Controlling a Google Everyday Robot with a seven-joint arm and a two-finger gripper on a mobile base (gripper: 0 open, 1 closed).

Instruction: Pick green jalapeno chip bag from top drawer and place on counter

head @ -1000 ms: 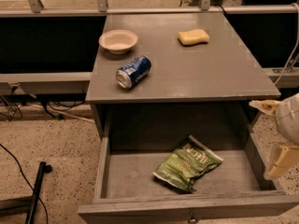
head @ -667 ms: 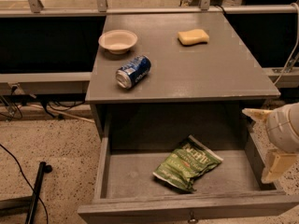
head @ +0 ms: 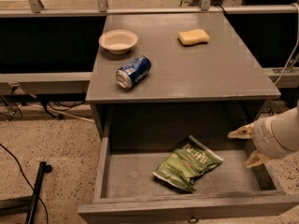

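Speckled flooring [head: 56,143] runs under a grey cabinet whose flat surface, the counter [head: 210,73], carries three things. A pale bowl [head: 117,41] sits upright near its back left. A blue soda can [head: 134,72] lies on its side in front of the bowl, close to the counter's front edge. A yellow sponge [head: 193,37] rests toward the back right, well apart from both.

Below the counter the top drawer [head: 126,174] is pulled out, with a small knob [head: 190,217] on its front panel. The green jalapeno chip bag [head: 187,164] lies flat on the drawer's bottom, right of the middle, angled with its darker lettered band toward the back right corner.

I reach in from the right. My fingers [head: 240,132] hang over the drawer's right side, near its right wall, their pale tips pointing left. They are spread apart with nothing between them, one tip higher and one lower. They are near the bag but not touching it.
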